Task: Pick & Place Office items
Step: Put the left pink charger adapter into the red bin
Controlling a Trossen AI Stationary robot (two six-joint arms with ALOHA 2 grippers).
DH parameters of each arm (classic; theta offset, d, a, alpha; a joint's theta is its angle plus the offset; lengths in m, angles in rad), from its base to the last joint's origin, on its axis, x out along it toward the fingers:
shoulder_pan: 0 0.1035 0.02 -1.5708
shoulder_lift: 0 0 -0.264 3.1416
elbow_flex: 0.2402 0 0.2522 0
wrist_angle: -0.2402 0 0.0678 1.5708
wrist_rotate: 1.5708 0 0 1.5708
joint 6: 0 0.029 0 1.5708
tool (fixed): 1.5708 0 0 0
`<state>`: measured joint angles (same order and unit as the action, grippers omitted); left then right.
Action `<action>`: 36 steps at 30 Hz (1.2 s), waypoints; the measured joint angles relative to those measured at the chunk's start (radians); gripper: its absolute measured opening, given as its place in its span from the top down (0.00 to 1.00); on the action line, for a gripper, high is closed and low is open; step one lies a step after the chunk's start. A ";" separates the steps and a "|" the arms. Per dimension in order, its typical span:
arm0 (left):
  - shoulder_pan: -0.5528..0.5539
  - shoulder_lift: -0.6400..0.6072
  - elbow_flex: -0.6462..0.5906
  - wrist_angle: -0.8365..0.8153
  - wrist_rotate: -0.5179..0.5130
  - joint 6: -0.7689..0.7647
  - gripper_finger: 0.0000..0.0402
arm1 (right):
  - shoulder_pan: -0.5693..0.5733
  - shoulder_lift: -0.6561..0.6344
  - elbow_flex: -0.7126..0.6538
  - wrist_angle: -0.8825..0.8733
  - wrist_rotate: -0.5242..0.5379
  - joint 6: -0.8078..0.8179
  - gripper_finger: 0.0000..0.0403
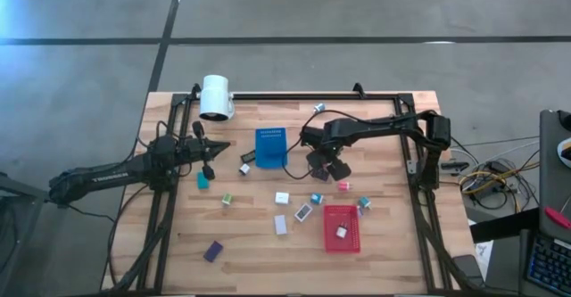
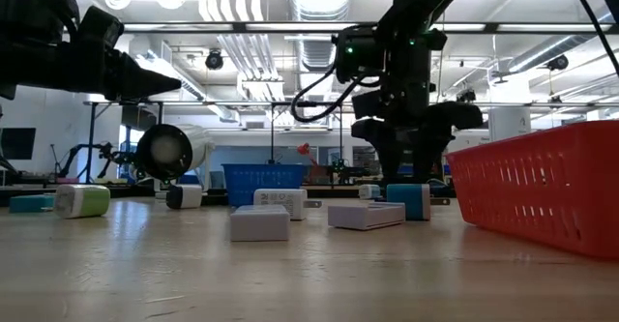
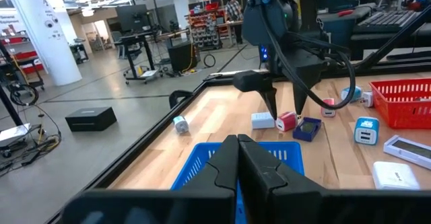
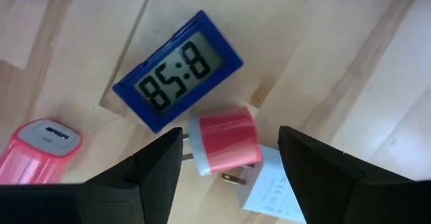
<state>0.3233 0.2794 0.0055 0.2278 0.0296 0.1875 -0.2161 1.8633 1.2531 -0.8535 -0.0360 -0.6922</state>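
The right gripper (image 4: 225, 167) is being held with its fingers spread wide on either side of a pink-red plug block (image 4: 222, 143), nothing being gripped; whether the fingertips are touching the wooden table (image 1: 393, 261) cannot be told from the right wrist view. In the high view this block is being hidden under the right gripper (image 1: 323, 165), just beside the blue tray (image 1: 270, 147). The block is shown as a white-ended, rounded piece with two metal prongs, lying on its side and partly overlapping a white paper slip (image 4: 273, 190) whose print is too small to be read. Touching or just beside it, a blue-framed digital clock (image 4: 178, 69) is being displayed face up, with dark digits. A pink charger (image 4: 37, 146) with a grey socket end is being cut off at the frame edge nearby.

The left gripper (image 3: 237, 153) is being held closed and empty to the left of the blue tray (image 3: 202, 173), whose interior is largely being hidden by the fingers. In the high view the left gripper (image 1: 209, 154) is being shown left of the tray, in front of the white mug.

Other small items are being seen scattered across the table, among them a teal block (image 1: 202, 180) and a purple piece (image 1: 212, 251); one white piece (image 1: 341, 232) is lying inside the red tray (image 1: 342, 240). Their details are too small to be made out.
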 joint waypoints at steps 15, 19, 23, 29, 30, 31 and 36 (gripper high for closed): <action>0.000 0.000 0.000 0.000 0.000 0.000 0.98 | 0.000 0.000 -0.017 0.025 -0.041 -0.005 0.45; 0.000 0.000 0.000 0.000 0.000 0.000 0.98 | -0.007 -0.001 -0.017 0.026 -0.044 0.003 0.47; 0.000 0.000 0.000 0.000 0.000 0.000 0.98 | -0.008 -0.001 -0.023 0.029 -0.044 0.000 0.49; 0.000 0.000 0.000 0.000 0.000 0.000 0.98 | -0.008 -0.001 -0.028 0.030 -0.044 0.003 0.51; 0.000 0.000 0.000 0.000 0.000 0.000 0.98 | -0.008 -0.001 -0.028 0.031 -0.044 0.002 0.52; 0.000 0.000 0.000 0.000 0.000 0.000 0.98 | -0.008 -0.001 -0.029 0.031 -0.044 0.001 0.52; 0.000 0.000 0.000 0.000 0.000 0.000 0.98 | -0.017 -0.001 -0.030 0.032 -0.044 0.001 0.55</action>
<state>0.3233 0.2791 0.0055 0.2276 0.0291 0.1879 -0.2329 1.8626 1.2231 -0.8215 -0.0799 -0.6916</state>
